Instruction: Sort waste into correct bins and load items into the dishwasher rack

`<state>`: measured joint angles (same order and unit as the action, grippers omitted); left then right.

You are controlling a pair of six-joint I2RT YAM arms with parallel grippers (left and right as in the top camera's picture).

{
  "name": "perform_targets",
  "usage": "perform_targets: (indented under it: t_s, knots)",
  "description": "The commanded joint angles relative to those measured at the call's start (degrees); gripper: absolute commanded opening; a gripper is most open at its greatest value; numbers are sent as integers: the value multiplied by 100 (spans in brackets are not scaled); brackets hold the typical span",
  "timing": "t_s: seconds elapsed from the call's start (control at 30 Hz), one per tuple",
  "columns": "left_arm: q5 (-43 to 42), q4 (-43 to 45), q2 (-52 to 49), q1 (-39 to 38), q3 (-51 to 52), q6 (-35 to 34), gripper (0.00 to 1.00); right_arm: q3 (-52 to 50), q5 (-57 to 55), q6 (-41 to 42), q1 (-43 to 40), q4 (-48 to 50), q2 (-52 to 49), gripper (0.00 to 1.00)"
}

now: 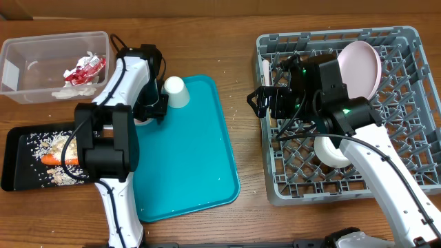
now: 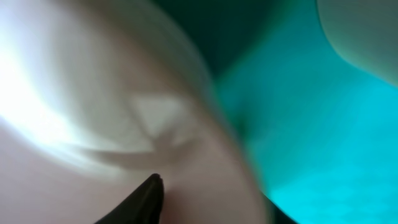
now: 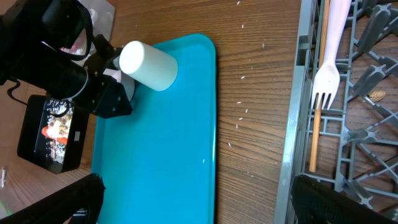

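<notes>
blur of pale bowl [image 2: 93, 124] at the left hand [image 1: 150, 110], its grip impossible to tell; right hand [image 3: 205, 202] spread wide

Serving tray [image 1: 193, 158] sits mid-frame on the bench [image 1: 241, 69]. Cup [image 1: 175, 91] on the tray's upper edge, a bowl [image 1: 143, 122] just below it at the tray's left edge, mostly hidden under the left arm. Tub [image 1: 21, 62] in upper left of frame, wrapper [image 1: 86, 67] and napkin [image 1: 69, 91] inside it. Flat tray [image 1: 14, 162] below the tub at lower left, carrot [image 1: 58, 160] and food scraps [image 1: 49, 143] in it. Rack [image 1: 413, 41] fills the right side: plate [image 1: 362, 69] in its upper part, second bowl [image 1: 331, 151] lower, fork [image 1: 266, 69] along its left wall.
</notes>
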<state>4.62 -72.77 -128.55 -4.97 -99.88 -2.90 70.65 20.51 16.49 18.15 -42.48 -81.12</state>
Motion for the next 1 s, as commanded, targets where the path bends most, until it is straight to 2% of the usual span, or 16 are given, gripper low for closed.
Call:
perform_targets:
  t_s: [0.0,0.17,0.33,0.5,0.7,0.83,0.97]
  knots:
    - [-289,-72,142,-212,50,-144,38,11,-46,7,11,39,-2,100]
    - [-756,-129,542,-581,50,-232,37,11,-46,4,11,39,-2,100]
    - [-962,-245,929,-1329,50,-496,38,11,-46,4,11,39,-2,100]
    - [-1788,-243,942,-2164,50,-621,38,11,-46,7,11,39,-2,100]
    - [-1775,-203,966,-2889,0,-852,38,11,-46,4,11,39,-4,100]
    - [-1766,-267,1123,-2988,-153,-857,41,11,-46,7,11,39,-2,100]
    - [-1325,-365,1429,-2627,-343,-1067,48,11,-46,4,11,39,-2,100]
